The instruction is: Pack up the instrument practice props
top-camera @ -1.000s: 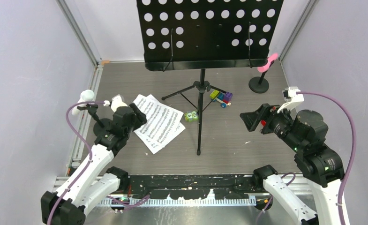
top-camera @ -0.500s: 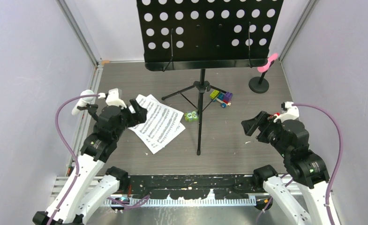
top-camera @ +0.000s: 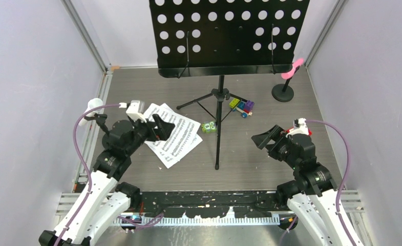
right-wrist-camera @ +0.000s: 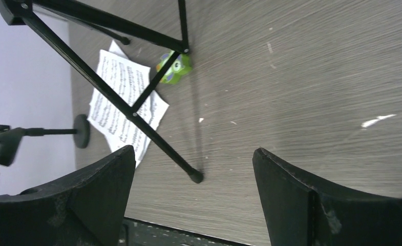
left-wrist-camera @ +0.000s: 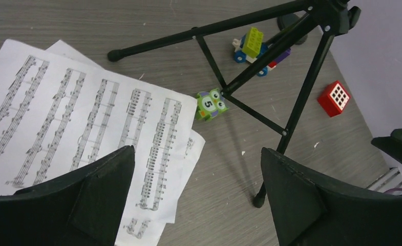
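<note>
The black perforated music desk stands upright at the back on its tripod legs. White sheet-music pages lie flat on the table, left of the tripod. My left gripper hovers open over their left part, with nothing between the fingers; the pages show below. My right gripper is open and empty, right of the tripod, facing its near foot. A pink microphone sits on a round-based mount at the back right. The white microphone sits on its mount by the left wall.
A green owl block lies beside the tripod pole. Colourful toy blocks sit behind it. A small red keypad lies to the right of the tripod. Purple walls close in left and right.
My left gripper has opened wider and swung right, over the sheet-music pages. The right arm has drawn back toward the near edge and shifted left, still open.
</note>
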